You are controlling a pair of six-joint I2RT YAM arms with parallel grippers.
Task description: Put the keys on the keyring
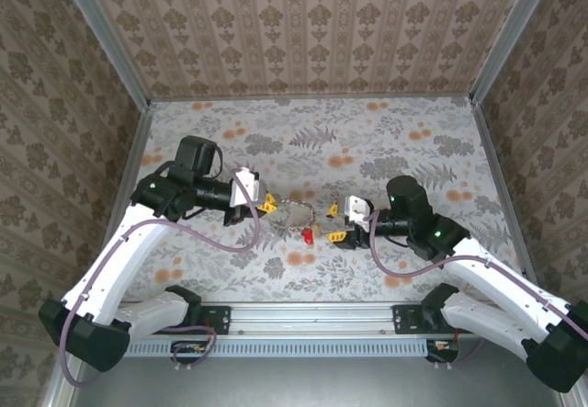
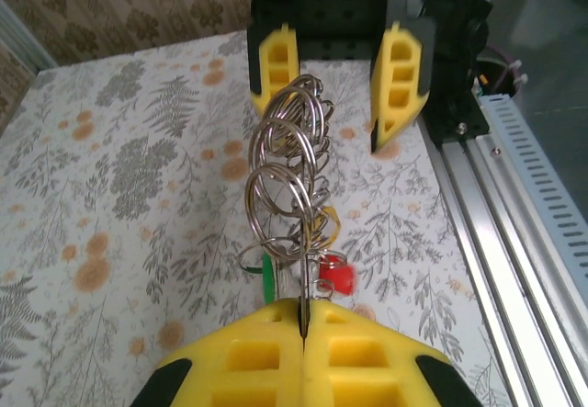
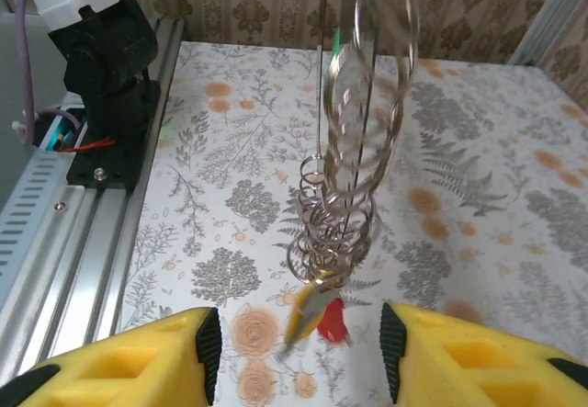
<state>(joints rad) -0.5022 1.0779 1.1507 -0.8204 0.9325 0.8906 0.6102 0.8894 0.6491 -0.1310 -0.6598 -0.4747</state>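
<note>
Grey floral print with orange blooms is laid over the tabletop (image 1: 386, 141); brown damask wallpaper is seen on the three surrounding walls. An aluminium rail (image 1: 312, 315) is mounted along the near edge, between the two arm bases.

Obs. 1: the left gripper (image 1: 266, 203) is placed left of centre and pointed right. In the left wrist view its yellow jaws are pressed fully together, and the wire hoop of the keyring (image 2: 285, 177) is pinched in the seam between them.

Obs. 2: the keyring is seen as a large thin wire hoop threaded with small silver rings. It is stretched over mid-table from the left gripper toward the right gripper (image 1: 335, 223).

Obs. 3: three keys are carried on the hoop. A red key (image 2: 341, 278), a green key (image 2: 267, 280) and a yellow key (image 2: 324, 231) are hung beneath the rings. Whether the red key is touching the tabletop cannot be told.

Obs. 4: the right gripper's jaws are held apart at a moderate width, with nothing clamped. The far side of the hoop is located just ahead of the gap; contact with either finger cannot be told.
</note>
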